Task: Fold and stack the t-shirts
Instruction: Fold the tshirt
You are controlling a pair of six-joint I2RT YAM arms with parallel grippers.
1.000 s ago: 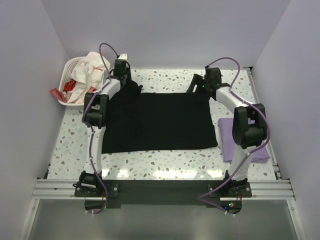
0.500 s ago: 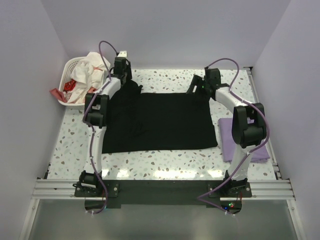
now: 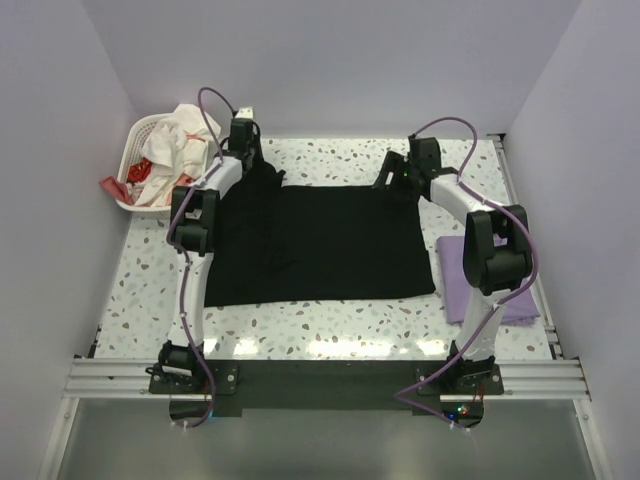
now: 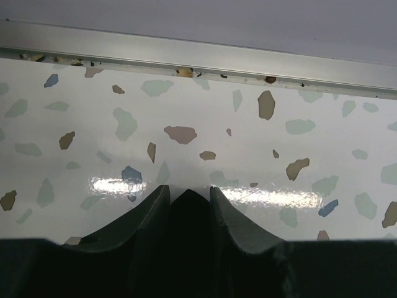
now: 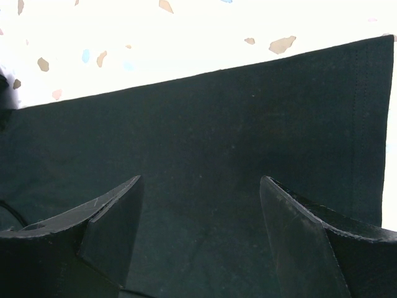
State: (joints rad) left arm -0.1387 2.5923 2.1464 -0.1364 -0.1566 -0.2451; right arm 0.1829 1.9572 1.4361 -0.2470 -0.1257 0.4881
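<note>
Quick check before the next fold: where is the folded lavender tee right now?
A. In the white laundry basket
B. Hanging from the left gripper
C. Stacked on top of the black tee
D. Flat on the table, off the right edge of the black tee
D: in the top view the lavender tee lies flat on the table, beside the right edge of the spread black tee, not on it.

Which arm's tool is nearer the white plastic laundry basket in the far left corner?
Left. The left tool is just right of the white plastic laundry basket, at the large black cloth t-shirt's far left corner. The right tool is across the shirt, at its far right corner.
</note>
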